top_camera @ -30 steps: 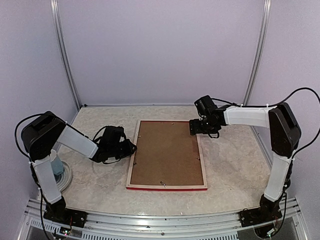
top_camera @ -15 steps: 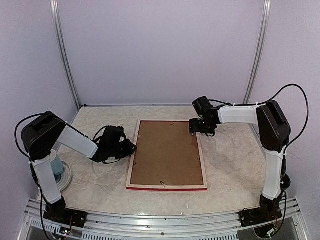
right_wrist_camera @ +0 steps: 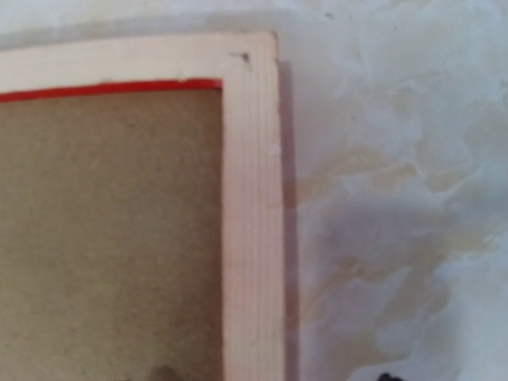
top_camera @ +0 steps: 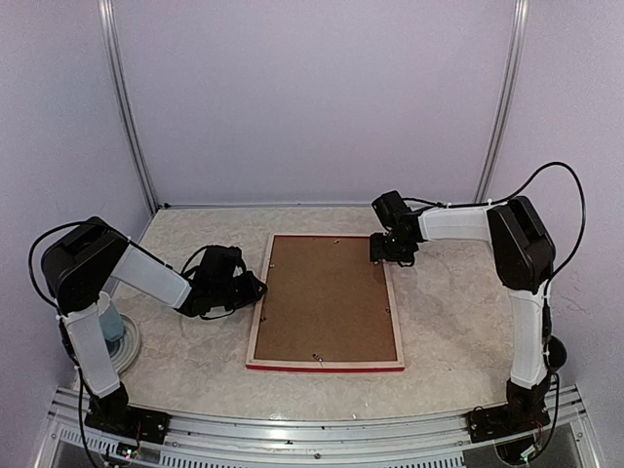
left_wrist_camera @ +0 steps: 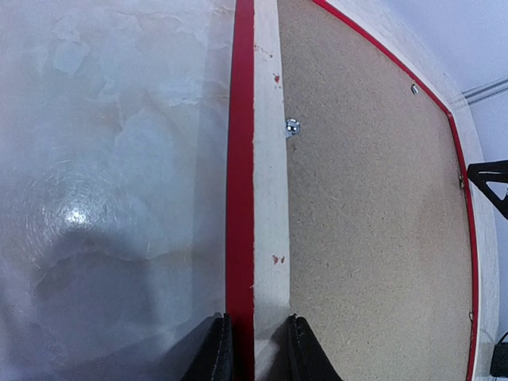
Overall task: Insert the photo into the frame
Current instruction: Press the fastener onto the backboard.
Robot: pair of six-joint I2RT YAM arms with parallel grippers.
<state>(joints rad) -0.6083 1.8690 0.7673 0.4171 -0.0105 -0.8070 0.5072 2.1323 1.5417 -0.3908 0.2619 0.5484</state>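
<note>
In the left wrist view the left gripper (left_wrist_camera: pixel 258 355) is seen at the bottom edge. Its jaws are closed on the left rail of the frame (left_wrist_camera: pixel 268 198). One finger (left_wrist_camera: pixel 216 353) is set against the red outer edge, and the other is set at the rail's inner side, beside the brown backing panel (left_wrist_camera: pixel 373 214).

In the top view the right gripper (top_camera: pixel 383 252) is held over the frame's upper right corner. In the right wrist view only two dark tips are caught, blurred, at the bottom edge. They are well apart, with the pale wood rail between them and touched by neither, so these jaws are open and nothing is gripped.

The frame is laid flat, back upward, in the middle of the worktop (top_camera: pixel 448 312), with its long sides running away from the arms. Pale wood is shown all round, and a red strip is seen along the near edge. The opening is filled by the backing panel. A small metal clip (left_wrist_camera: pixel 293 126) is seen at the inner edge of the left rail, towards the top of the left wrist view.
</note>
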